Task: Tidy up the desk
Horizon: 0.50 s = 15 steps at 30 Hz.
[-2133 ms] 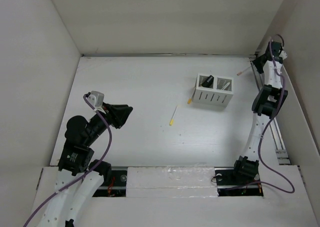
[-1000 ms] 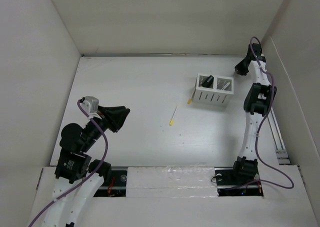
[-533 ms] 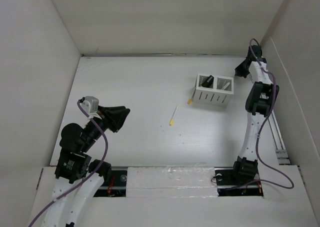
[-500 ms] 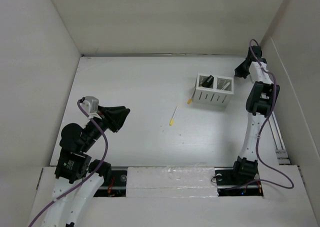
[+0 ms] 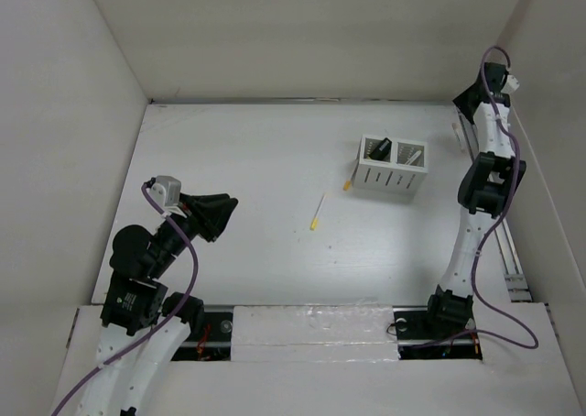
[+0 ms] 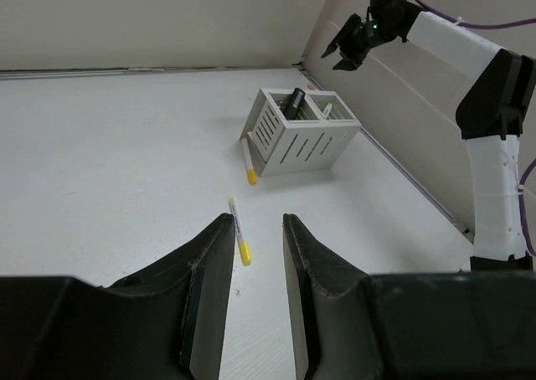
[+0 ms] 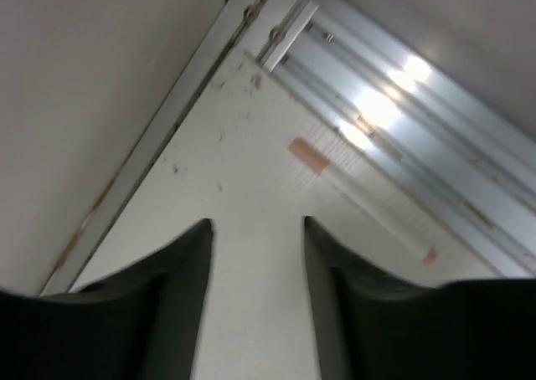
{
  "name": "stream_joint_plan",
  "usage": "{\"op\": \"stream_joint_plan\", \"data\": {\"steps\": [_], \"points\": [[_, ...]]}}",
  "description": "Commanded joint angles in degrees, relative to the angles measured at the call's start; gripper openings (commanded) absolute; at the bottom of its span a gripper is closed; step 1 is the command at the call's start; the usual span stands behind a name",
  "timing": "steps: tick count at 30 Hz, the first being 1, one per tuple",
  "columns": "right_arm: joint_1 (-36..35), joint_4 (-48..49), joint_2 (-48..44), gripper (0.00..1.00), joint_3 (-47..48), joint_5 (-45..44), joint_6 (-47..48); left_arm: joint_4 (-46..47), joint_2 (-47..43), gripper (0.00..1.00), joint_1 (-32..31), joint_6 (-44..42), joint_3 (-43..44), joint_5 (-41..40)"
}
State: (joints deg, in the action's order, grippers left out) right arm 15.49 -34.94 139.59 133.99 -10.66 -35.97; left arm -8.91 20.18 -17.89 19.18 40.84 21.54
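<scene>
The desk is the white tabletop with a metal rail along its right edge. My left gripper is open and empty, low over the desk's left side. It faces a white pen with a yellow cap, which also shows between its fingers in the left wrist view. My right gripper is open and empty, raised over the back right corner. Below it a white pen with orange ends lies beside the rail; it also shows in the top view.
A white slotted pen holder stands right of centre with a black item in its left compartment. Another yellow-tipped pen lies against its left side. Tall white walls enclose the desk on three sides.
My right gripper, which held the orange-ended pen, dipped to the desk, then rose toward the back right corner without it. The pen now lies by the rail. The left arm drew back slightly.
</scene>
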Motion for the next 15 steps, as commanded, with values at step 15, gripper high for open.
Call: {"op": "stream_joint_plan", "data": {"steps": [15], "points": [[3.3,-7.6,8.1,0.62,8.7,5.2,8.5,1.1,1.5,0.26,-0.3,-1.6,2.1,-1.2]]}}
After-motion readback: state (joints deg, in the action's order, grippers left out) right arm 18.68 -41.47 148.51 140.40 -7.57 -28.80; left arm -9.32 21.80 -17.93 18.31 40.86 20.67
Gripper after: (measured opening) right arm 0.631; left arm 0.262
